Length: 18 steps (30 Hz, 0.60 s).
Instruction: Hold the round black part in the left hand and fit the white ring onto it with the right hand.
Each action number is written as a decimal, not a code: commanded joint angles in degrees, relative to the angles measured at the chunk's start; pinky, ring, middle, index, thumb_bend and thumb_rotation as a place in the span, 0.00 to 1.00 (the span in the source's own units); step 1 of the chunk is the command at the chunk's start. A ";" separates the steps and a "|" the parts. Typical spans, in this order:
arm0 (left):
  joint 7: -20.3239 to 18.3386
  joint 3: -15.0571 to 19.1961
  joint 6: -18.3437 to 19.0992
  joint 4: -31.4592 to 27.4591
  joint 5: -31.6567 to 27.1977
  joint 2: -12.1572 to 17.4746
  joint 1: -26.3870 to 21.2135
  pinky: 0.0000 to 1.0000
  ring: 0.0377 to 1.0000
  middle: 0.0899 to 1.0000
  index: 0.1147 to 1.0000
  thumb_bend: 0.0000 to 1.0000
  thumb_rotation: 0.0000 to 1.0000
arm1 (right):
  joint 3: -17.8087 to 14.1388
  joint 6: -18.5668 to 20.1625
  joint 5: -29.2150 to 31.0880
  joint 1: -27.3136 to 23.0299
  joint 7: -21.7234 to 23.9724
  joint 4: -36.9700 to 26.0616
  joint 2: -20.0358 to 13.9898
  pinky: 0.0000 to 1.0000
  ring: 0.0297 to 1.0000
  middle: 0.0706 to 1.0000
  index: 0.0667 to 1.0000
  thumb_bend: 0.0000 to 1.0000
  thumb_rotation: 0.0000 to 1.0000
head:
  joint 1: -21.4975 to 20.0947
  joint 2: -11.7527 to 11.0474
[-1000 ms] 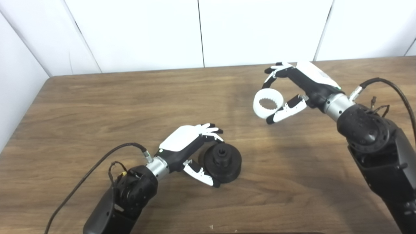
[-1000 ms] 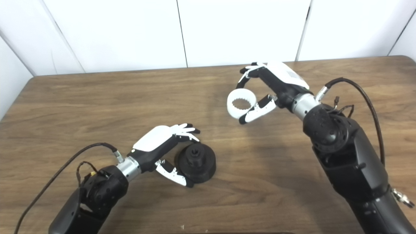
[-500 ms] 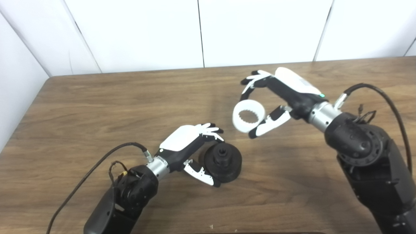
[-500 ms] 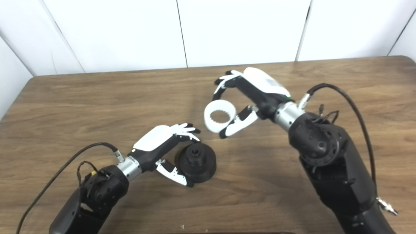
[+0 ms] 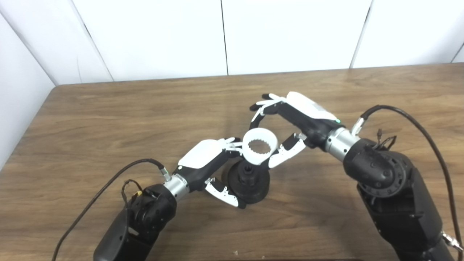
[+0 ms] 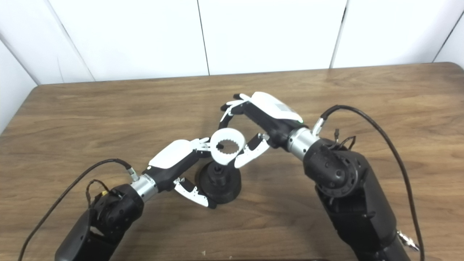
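Observation:
The round black part (image 5: pixel 248 181) rests on the wooden table (image 5: pixel 108 119), a raised hub with a hole on top. My left hand (image 5: pixel 210 163) wraps it from the left, fingers behind it and thumb at its front edge. The white ring (image 5: pixel 259 146), toothed inside, hangs in the air just above the part's far side, partly covering my left fingertips. My right hand (image 5: pixel 290 127) is shut on the ring, fingers over its far rim and thumb (image 5: pixel 284 156) at its right. In the right eye view the ring (image 6: pixel 227 146) sits over the hub (image 6: pixel 217 170).
White wall panels (image 5: pixel 224 36) stand behind the table's far edge. Black cables (image 5: pixel 108 185) (image 5: pixel 417 123) loop from the left wrist and the right wrist over the tabletop. The bulky right forearm (image 5: pixel 395 203) fills the lower right.
My right hand has carried the white ring leftward and toward me, from the far right of the table to just above the black part. The left hand and the part have stayed put.

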 commanded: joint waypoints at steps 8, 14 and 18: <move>-0.01 0.29 0.55 -1.47 1.19 0.61 -2.41 0.96 0.97 0.90 0.56 0.79 0.32 | 0.37 -0.37 0.62 -0.75 -0.85 -0.73 1.66 1.00 1.00 0.86 0.45 0.53 0.15 | 0.27 0.47; -0.28 0.04 0.63 -1.85 1.36 0.66 -2.44 0.96 0.97 0.90 0.57 0.80 0.33 | 2.14 -0.94 0.00 0.11 -1.69 0.17 1.66 1.00 0.98 0.85 0.45 0.53 0.15 | 0.37 0.48; -0.22 0.29 0.62 -2.01 1.15 0.63 -2.42 0.96 0.97 0.89 0.56 0.80 0.32 | 2.75 -0.84 -0.28 0.79 -2.17 0.60 1.88 1.00 0.98 0.85 0.45 0.53 0.15 | 0.45 0.63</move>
